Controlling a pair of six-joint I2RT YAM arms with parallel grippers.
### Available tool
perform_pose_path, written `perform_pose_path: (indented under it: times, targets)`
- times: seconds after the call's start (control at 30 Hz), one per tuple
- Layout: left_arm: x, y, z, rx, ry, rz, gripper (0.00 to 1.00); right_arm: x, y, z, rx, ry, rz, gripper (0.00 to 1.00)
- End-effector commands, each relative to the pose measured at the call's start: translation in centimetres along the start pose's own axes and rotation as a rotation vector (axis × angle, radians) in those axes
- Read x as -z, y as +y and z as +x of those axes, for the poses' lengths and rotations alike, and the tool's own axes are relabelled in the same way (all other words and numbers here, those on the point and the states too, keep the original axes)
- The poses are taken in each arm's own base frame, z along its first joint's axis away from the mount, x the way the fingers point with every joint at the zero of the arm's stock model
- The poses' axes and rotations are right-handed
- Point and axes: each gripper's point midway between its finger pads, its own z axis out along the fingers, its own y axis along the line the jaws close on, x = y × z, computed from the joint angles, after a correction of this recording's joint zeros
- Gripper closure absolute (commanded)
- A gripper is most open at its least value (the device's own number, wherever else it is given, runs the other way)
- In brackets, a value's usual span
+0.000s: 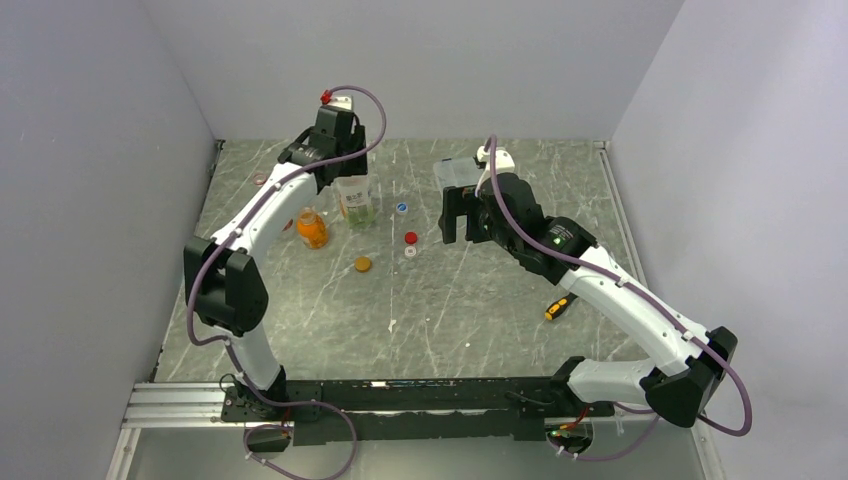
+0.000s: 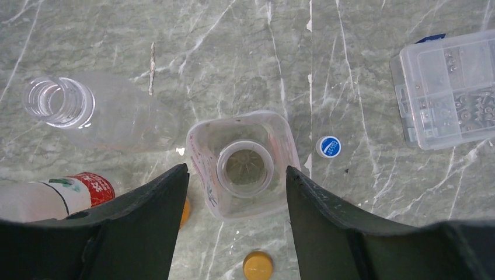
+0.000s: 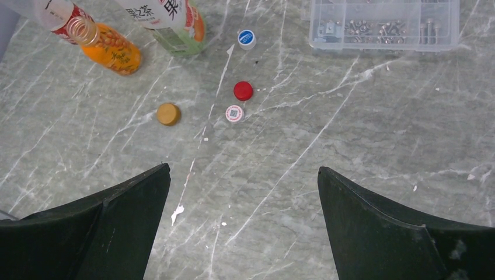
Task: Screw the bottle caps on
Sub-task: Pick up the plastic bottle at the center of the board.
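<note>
Left gripper (image 2: 236,169) is spread astride the open white-labelled bottle (image 2: 244,169), far left; whether it touches yet, I cannot tell. Right gripper (image 3: 244,169) gapes empty above the caps (image 3: 243,90) lying mid-table. An off-centre squeeze could tip the bottle or dent its thin walls.

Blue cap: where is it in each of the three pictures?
Top view: blue cap near centre, just right of the white-labelled bottle.
Left wrist: cap right of centre, between that bottle and the clear box.
Right wrist: cap near the top, above the red cap.
Shared landmark: the clear box, right of the cap in every view.
</note>
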Motion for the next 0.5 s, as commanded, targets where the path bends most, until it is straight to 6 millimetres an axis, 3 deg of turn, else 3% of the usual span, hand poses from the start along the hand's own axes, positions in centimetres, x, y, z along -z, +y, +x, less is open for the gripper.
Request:
perform_pose_path:
  times: [0.0,0.2,0.47]
  targets:
    - [0.4,-0.7,-3.3,0.001,-0.089,0.017,0.34,0.6,0.5,-1.8,0.004,-0.064,-0.030,0.00]
    - [0.0,-0.9,-3.5,-0.012,-0.088,0.018,0.37,0.2,0.5,-1.4,0.010,-0.058,-0.028,0.00]
    - [-0.1,-0.9,-3.2,-0.019,-0.076,0.017,0.55,-0.4,0.5,-0.7,0.022,-0.036,-0.025,0.00]
